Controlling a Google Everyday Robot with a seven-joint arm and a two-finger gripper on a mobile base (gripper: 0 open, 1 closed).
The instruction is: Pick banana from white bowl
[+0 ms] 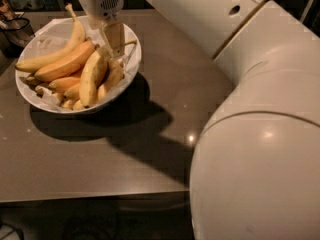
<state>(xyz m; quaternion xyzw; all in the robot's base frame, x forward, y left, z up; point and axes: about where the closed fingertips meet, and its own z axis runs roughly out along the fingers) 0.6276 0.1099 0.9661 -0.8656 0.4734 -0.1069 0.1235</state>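
The white bowl [131, 69] stands on the far left of the table and holds several bananas on crumpled white paper. The thick pale-yellow banana [93, 76] lies in the bowl's right half, pointing up toward the gripper. A plump orange-toned banana [65, 61] and a slimmer long banana [55, 54] lie to its left. My gripper [113, 40] hangs at a slight tilt from its white wrist [100, 1] into the right side of the bowl, at the upper end of the pale-yellow banana. A thin stem [129, 43] sticks out beside it.
The brown table [150, 149] reaches to a front edge near the bottom. My large white arm [255, 149] fills the right side and hides that part of the table. Dark clutter [12, 21] sits at the far left behind the bowl.
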